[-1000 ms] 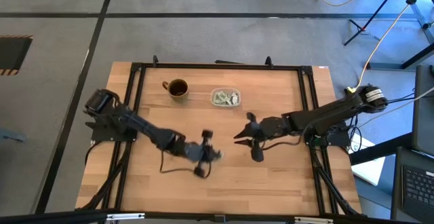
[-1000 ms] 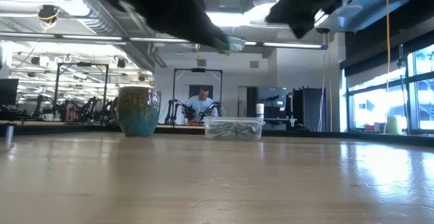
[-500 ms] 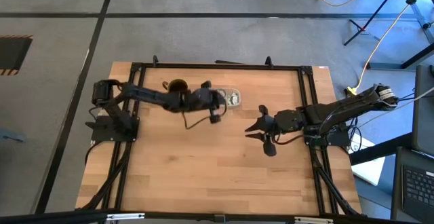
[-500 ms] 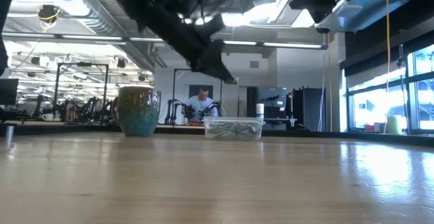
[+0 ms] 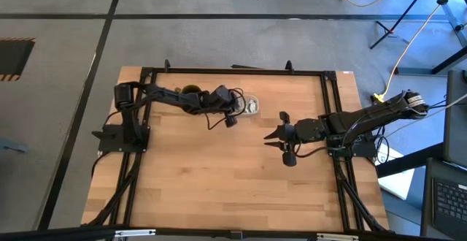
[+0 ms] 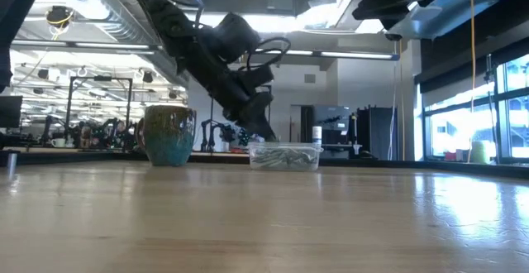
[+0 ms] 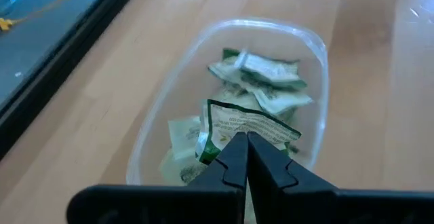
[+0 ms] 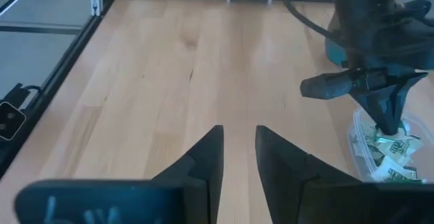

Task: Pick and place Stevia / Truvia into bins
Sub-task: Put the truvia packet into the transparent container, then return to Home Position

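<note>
While the left gripper (image 7: 245,142) hangs over the bin (image 7: 319,54), its fingers pinch a sachet (image 7: 249,125) at their tips, just above the sachets piled inside. The bin stands beside the mug (image 6: 169,135). The right gripper (image 5: 281,140) waits mid-table, fingers spread, holding nothing.

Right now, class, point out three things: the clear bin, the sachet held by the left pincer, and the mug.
clear bin (image 7: 319,54), left wrist view, on its far rim.
sachet (image 7: 251,123), left wrist view, on its printed face.
mug (image 6: 169,135), low view, on its side.
</note>
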